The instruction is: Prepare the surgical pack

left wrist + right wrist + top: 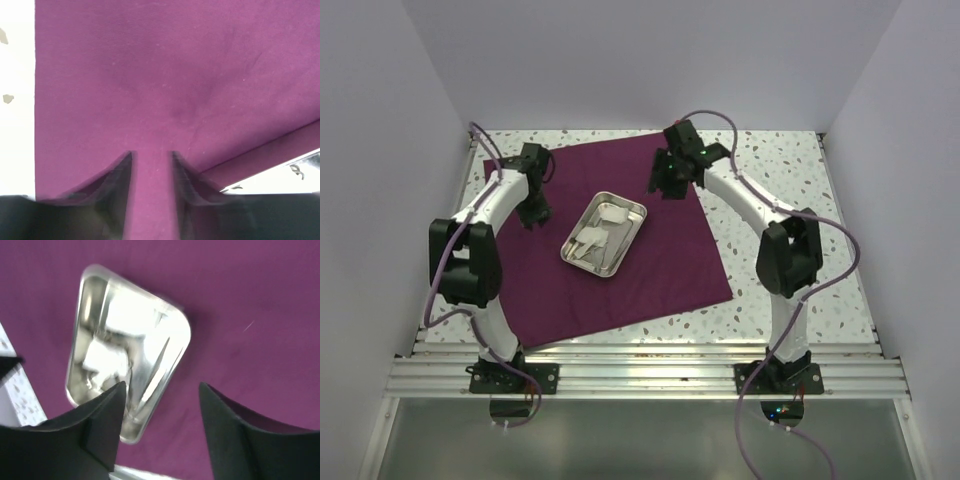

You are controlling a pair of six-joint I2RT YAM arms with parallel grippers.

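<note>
A maroon cloth [660, 280] lies spread flat on a speckled table [790, 200]. A shallow steel tray [630, 242] sits at its middle, holding white gauze pads [592, 240]. Left of the tray, the left gripper [152, 156] sits low over bare cloth, its claw apart. Beyond the tray's far corner, the right gripper [162, 387] hangs with its claw spread wide, empty.

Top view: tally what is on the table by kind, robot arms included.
Cloth: 1
Tray: 1 (contents too small to count)
Arms: 2, left arm and right arm
Total: 4
</note>
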